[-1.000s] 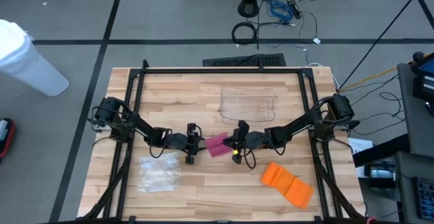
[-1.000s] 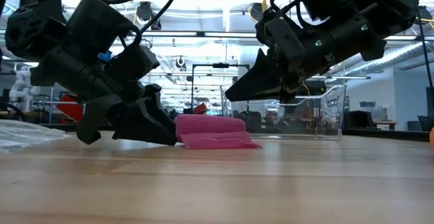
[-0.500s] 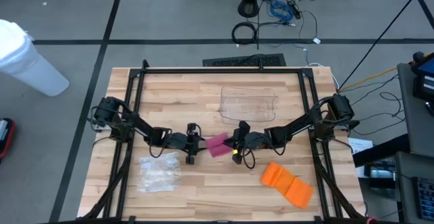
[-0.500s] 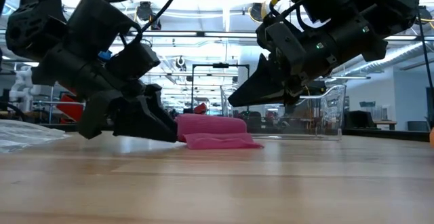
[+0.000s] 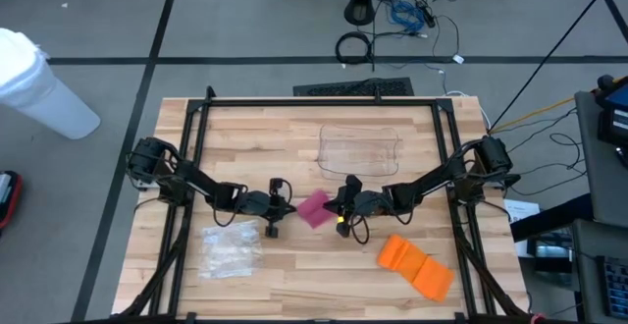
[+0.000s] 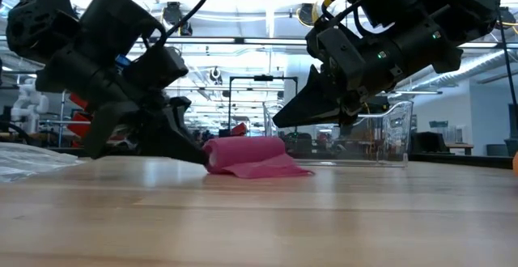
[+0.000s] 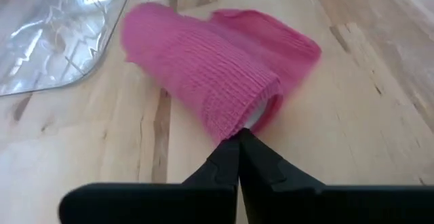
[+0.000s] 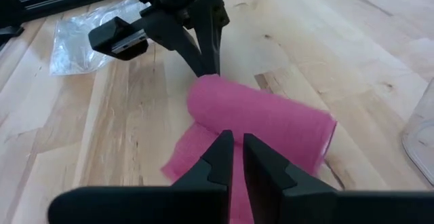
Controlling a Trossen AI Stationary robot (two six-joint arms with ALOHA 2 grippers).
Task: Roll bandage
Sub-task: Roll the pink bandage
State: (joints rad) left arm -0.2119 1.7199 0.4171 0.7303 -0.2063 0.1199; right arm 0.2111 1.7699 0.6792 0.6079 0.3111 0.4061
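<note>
The pink bandage (image 5: pixel 314 209) lies near the middle of the desk (image 5: pixel 294 137), between the two arms, partly wound into a loose roll with a short flat tail spread on the wood toward the right arm. The left tool (image 7: pixel 239 157) is pressed shut, its tips touching the open end of the roll, where a pale core shows, but I cannot tell whether any cloth is caught between them. The right tool (image 8: pixel 232 157) hovers just above the tail, its fingers nearly together with a thin gap and nothing held. The fabric looks light, soft and stretchy, with a ribbed weave that should grip itself rather than slide; it will likely sag and unwind if released. A sound hold seems to be the roll's end or core, while the other tool pins or feeds the free tail.
</note>
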